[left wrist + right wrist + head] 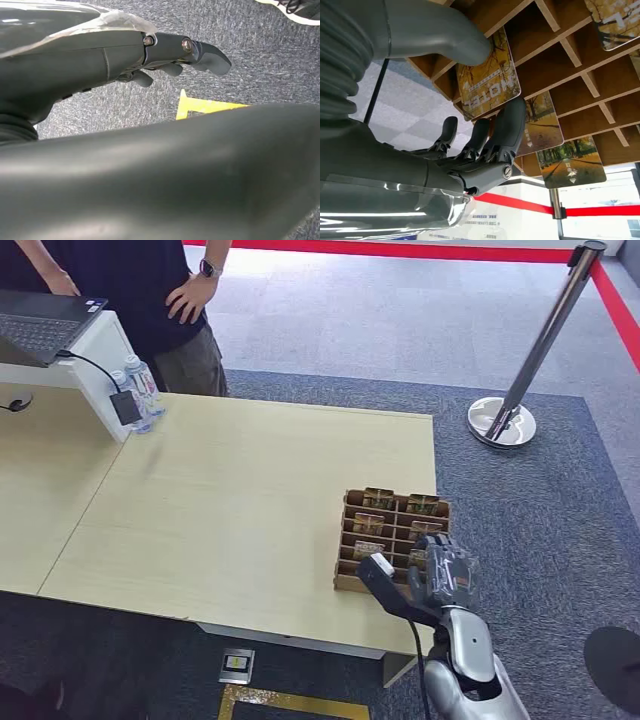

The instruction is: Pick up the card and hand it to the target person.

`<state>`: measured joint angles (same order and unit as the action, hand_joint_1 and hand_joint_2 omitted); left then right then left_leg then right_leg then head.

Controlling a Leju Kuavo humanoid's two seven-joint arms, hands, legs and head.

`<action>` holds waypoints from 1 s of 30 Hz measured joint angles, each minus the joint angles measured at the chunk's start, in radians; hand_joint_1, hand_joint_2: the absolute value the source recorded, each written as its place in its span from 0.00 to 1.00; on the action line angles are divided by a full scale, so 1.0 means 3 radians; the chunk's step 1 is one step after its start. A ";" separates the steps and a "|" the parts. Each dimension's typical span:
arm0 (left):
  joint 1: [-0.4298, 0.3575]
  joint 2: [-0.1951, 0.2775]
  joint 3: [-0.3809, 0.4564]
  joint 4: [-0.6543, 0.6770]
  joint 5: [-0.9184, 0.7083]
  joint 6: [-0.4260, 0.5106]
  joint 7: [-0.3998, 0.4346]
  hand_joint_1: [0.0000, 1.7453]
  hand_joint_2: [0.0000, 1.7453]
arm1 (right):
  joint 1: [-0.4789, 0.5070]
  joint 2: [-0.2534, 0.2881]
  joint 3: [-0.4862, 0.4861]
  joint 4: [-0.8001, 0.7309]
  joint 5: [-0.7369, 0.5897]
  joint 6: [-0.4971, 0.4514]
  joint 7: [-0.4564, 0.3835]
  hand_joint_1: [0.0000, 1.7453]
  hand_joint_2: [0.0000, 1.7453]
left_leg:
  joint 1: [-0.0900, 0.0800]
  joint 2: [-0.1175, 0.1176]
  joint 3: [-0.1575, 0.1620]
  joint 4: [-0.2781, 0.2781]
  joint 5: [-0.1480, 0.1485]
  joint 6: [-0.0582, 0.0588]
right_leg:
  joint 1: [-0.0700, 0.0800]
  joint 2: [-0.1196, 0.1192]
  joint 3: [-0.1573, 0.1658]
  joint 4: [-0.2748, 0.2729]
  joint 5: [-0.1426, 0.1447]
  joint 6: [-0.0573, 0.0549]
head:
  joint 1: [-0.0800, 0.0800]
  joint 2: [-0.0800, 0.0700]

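The right hand (pixel 444 575) is reaching over the rack's (pixel 355 570) near edge, thumb and fingers (pixel 508 125) bracketing a card (pixel 490 85) standing in its slot, not clearly pinching it. Judging by this, the pick-up step is underway; next, pinch and lift, then carry it to the person (pixel 162 300) beyond the table (pixel 226 510).

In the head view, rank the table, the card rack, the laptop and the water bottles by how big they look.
Largest to smallest as they appear:
1. table
2. card rack, then laptop; the laptop is cut off by the picture's edge and sits farther away
3. water bottles
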<state>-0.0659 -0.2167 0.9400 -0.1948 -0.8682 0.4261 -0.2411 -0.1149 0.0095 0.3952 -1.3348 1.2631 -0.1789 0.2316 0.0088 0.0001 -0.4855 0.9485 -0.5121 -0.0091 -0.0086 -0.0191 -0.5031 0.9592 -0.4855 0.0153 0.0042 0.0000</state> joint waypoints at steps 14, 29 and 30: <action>0.0001 0.0006 0.0000 0.0003 0.0002 0.0003 0.0000 0.00 0.00 | -0.0010 0.0000 0.0000 0.0011 -0.0005 0.0004 -0.0018 0.70 1.00 | 0.0000 0.0000 0.0000 0.0000 0.0000 0.0000 | 0.0000 0.0000 0.0000 0.0000 0.0000 0.0000 | 0.0000 0.0000; 0.0004 0.0006 0.0009 0.0004 0.0011 0.0011 0.0000 0.00 0.00 | -0.0116 0.0001 0.0001 0.0114 -0.0060 0.0005 -0.0084 1.00 1.00 | 0.0000 0.0000 0.0002 0.0000 0.0000 0.0000 | 0.0000 0.0000 0.0002 0.0000 0.0000 0.0000 | 0.0000 0.0000; 0.0004 0.0006 0.0011 0.0004 0.0012 0.0011 0.0000 0.00 0.00 | -0.0119 0.0003 0.0003 0.0118 -0.0061 0.0005 -0.0085 1.00 1.00 | 0.0000 0.0000 0.0002 0.0000 0.0000 0.0000 | 0.0000 0.0000 0.0002 0.0000 0.0000 0.0000 | 0.0000 0.0000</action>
<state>-0.0648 -0.2148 0.9434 -0.1934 -0.8647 0.4294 -0.2411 -0.1505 0.0104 0.3960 -1.2994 1.2449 -0.1774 0.2061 0.0089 0.0001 -0.4848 0.9485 -0.5120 -0.0091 -0.0085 -0.0191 -0.5023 0.9592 -0.4854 0.0154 0.0042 0.0000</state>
